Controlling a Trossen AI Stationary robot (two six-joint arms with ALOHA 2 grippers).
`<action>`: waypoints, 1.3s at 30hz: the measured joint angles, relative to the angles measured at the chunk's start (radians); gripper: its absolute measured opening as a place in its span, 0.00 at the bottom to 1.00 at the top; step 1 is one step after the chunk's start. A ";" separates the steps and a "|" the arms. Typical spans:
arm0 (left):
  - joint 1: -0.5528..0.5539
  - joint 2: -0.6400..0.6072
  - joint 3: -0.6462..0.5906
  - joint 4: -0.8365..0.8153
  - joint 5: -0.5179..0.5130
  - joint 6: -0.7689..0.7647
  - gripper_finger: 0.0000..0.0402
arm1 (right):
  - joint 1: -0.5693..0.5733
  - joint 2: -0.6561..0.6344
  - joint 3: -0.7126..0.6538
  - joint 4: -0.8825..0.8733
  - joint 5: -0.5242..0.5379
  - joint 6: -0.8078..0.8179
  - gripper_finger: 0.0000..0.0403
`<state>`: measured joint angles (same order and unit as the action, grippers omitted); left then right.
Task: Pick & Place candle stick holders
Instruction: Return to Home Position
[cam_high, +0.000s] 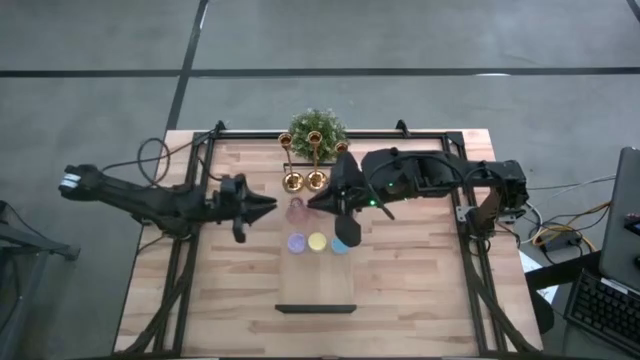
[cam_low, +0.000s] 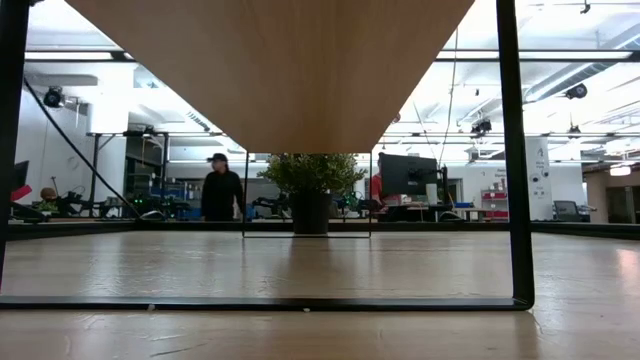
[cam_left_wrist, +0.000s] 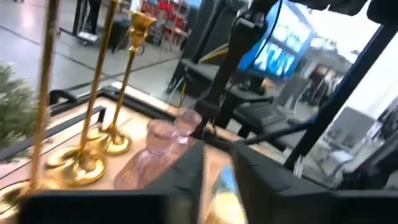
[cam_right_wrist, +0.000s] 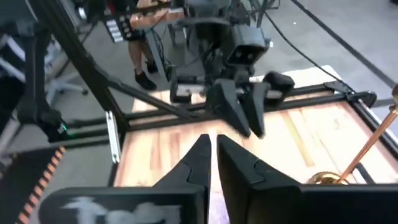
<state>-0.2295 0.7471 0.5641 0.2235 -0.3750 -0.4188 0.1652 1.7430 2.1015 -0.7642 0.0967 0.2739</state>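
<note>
Two gold holders (cam_high: 292, 182) (cam_high: 316, 180) stand on their round bases in front of the green plant (cam_high: 315, 130), with a third (cam_high: 340, 148) beside it. Pinkish glass holders (cam_high: 297, 212) stand nearer, and the purple (cam_high: 296, 242), yellow (cam_high: 317, 241) and blue (cam_high: 341, 245) ones sit in a row below them. My left gripper (cam_high: 272, 205) points toward the pink glasses (cam_left_wrist: 158, 146) from the left, fingers a little apart (cam_left_wrist: 219, 155), nothing between them. My right gripper (cam_high: 312, 203) hovers over the pink glasses from the right, fingers together (cam_right_wrist: 212, 142).
A black frame (cam_high: 210, 150) runs round the table's far and side edges. A dark bar (cam_high: 315, 308) lies near the front edge. The two gripper tips face each other closely over the middle. A person (cam_low: 220, 190) stands in the room beyond.
</note>
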 joint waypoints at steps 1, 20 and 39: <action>0.000 -0.022 0.005 -0.040 0.006 0.002 0.16 | 0.000 0.000 -0.006 -0.005 0.000 -0.012 0.05; -0.002 -0.396 0.005 -0.420 -0.034 -0.008 0.01 | -0.012 -0.370 -0.576 0.311 0.046 0.009 0.02; -0.002 -0.501 -0.016 -0.682 -0.168 0.230 0.05 | -0.015 -0.959 -1.325 0.472 0.269 0.055 0.02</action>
<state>-0.2310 0.2460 0.5478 -0.4588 -0.5434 -0.1885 0.1498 0.7838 0.7765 -0.2923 0.3660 0.3293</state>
